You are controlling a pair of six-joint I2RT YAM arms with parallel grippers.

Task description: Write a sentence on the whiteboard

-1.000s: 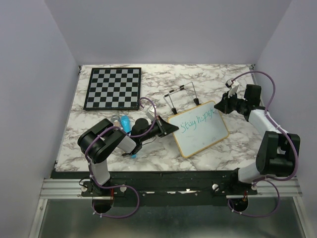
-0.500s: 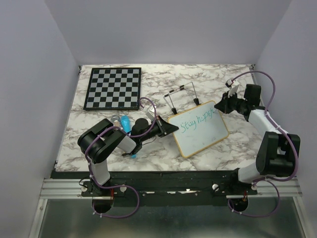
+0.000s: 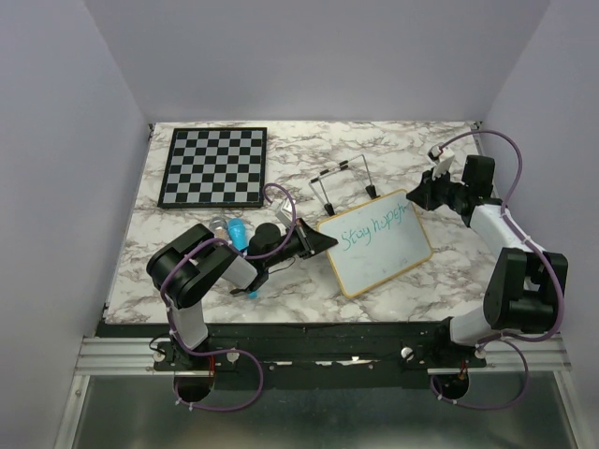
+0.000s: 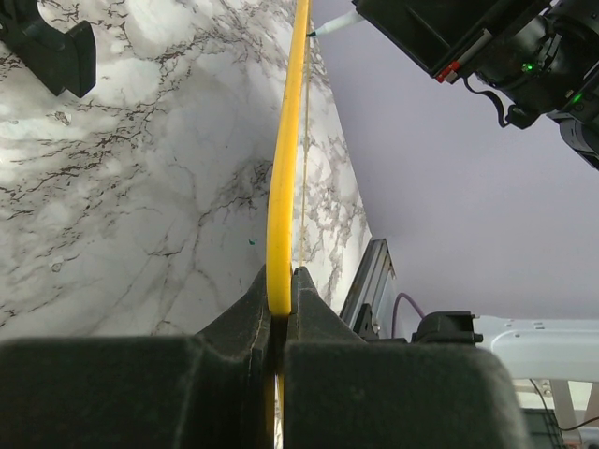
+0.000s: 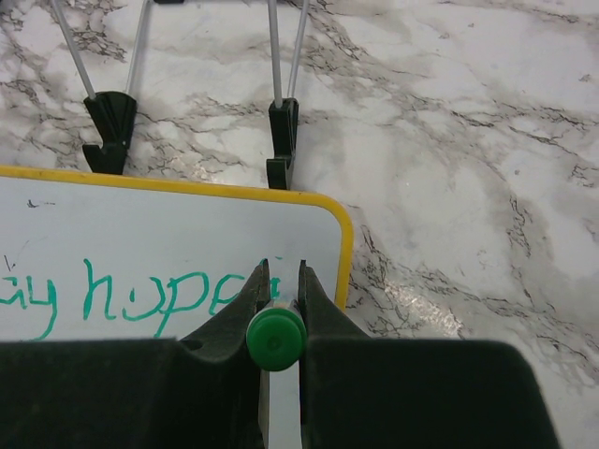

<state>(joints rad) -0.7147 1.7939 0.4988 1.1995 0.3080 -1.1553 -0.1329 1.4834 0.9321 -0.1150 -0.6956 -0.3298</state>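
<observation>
Nearest the bases, the left gripper (image 4: 279,285) is clamped tight on the thin yellowish frame (image 4: 285,168) of the whiteboard (image 3: 384,248). In the left wrist view the 2 black jaws meet on that edge with no gap showing. From above, the grip sits at the board's 9 o'clock corner.

The 1 whiteboard is held up at a tilt above the marble table (image 3: 281,140), right of centre between the 2 arms. It is turned so its long axis runs from about 8 o'clock to 2 o'clock. On it is 1 line of the sentence (image 3: 374,227), in green marker. The words follow the long axis, rising toward 2 o'clock, and in the right wrist view they read "ay hope" before the fingers cover the rest.

At the board's 2 o'clock end the right gripper (image 5: 281,279) is closed on 1 marker (image 5: 275,339). The marker's round green end faces the wrist camera and its barrel points away, down at the board. I cannot tell whether its tip touches the surface.

Just beyond the board's far edge, at 12 o'clock, stands 1 wire stand (image 3: 344,180), and 2 of its black feet lie close against the frame. Farther off, at 10 o'clock, 1 chessboard (image 3: 213,166) lies flat, well apart from the whiteboard.
</observation>
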